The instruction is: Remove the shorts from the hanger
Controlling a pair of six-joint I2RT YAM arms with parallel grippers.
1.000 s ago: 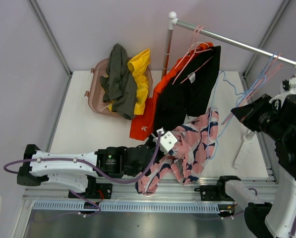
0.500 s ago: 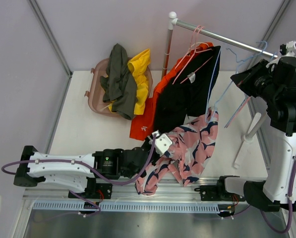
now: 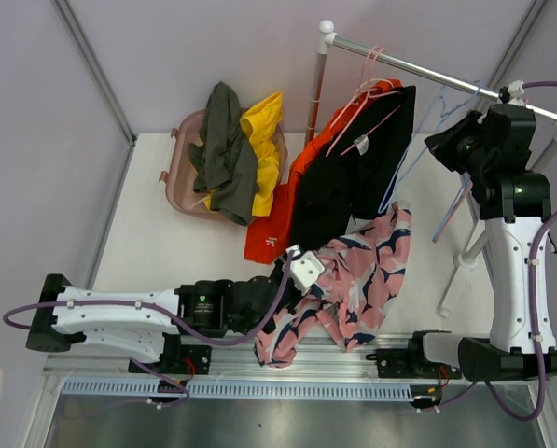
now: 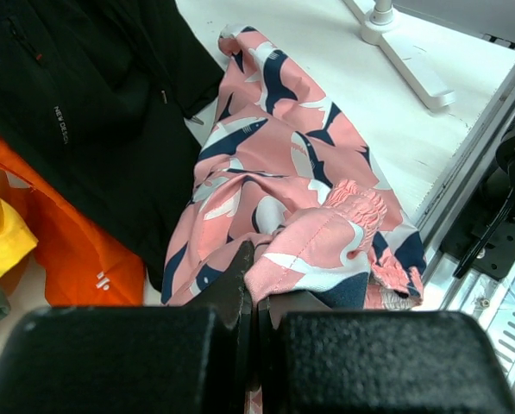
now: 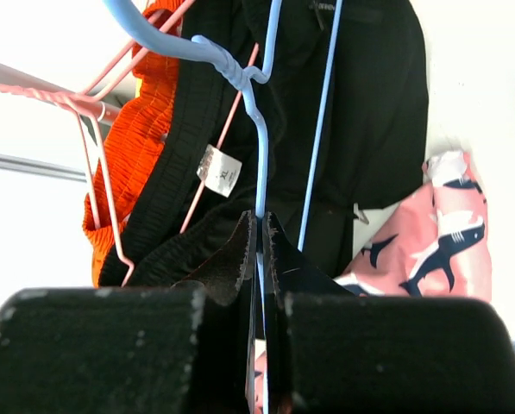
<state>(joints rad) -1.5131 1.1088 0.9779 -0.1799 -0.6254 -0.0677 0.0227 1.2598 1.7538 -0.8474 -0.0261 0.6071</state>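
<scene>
Left claw [image 4: 257, 266] pinches a fold of the pink shorts [image 4: 283, 164] (shark print) above the bench [image 3: 166, 245]. Right claw [image 5: 259, 228], positioned beside the rail [image 3: 418, 70], is pressed together on the blue hanger [image 5: 255, 147].

the white table [image 3: 157, 233] carries a pinkish basket [image 3: 178, 177] at its far left corner. the pink patterned shorts [image 3: 362, 271] lie crumpled at the near edge, partly spilling over it. the orange shorts [image 3: 264, 238] rest their lower end mid-table. the rack's white foot [image 3: 455, 289] stands at the right.
</scene>
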